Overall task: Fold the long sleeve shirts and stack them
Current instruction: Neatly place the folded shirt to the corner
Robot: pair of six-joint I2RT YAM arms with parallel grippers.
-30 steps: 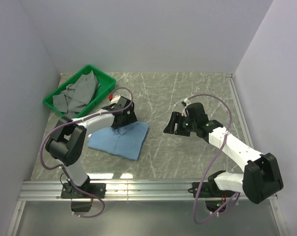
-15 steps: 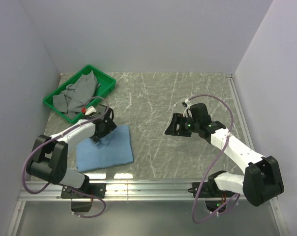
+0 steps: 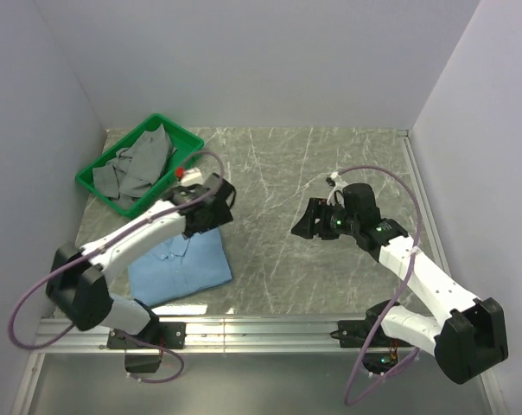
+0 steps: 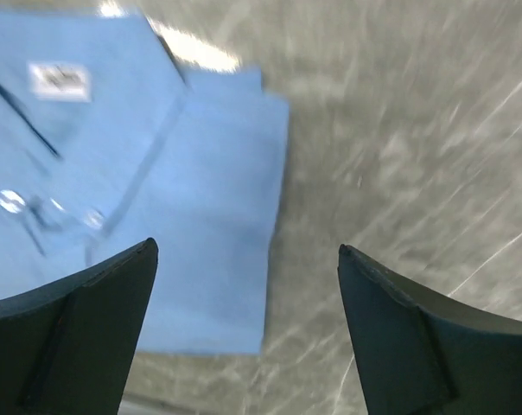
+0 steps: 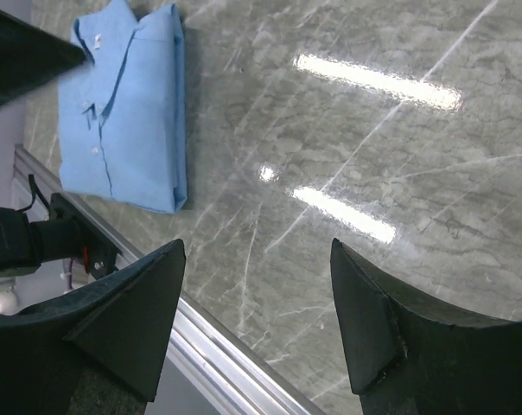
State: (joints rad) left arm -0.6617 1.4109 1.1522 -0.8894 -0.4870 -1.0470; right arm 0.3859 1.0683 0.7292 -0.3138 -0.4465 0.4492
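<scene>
One long sleeve shirt [image 3: 179, 266], light blue, lies folded flat on the grey marble table near the front left, collar and white buttons facing up. It also shows in the left wrist view [image 4: 114, 173] and the right wrist view [image 5: 123, 112]. My left gripper [image 3: 205, 212] hovers over the shirt's far right corner, open [image 4: 245, 246], with nothing between its fingers. My right gripper [image 3: 308, 220] hangs open [image 5: 257, 242] above bare table right of centre, well apart from the shirt.
A green bin [image 3: 192, 149] stands at the back left with grey garments [image 3: 140, 164] piled inside. A metal rail [image 3: 261, 328] runs along the table's near edge. White walls close in the left, back and right sides.
The folded blue shirt has slid left and toward the near edge. The left gripper went with it, then came back right to the shirt's far corner. The right arm barely shifted.
</scene>
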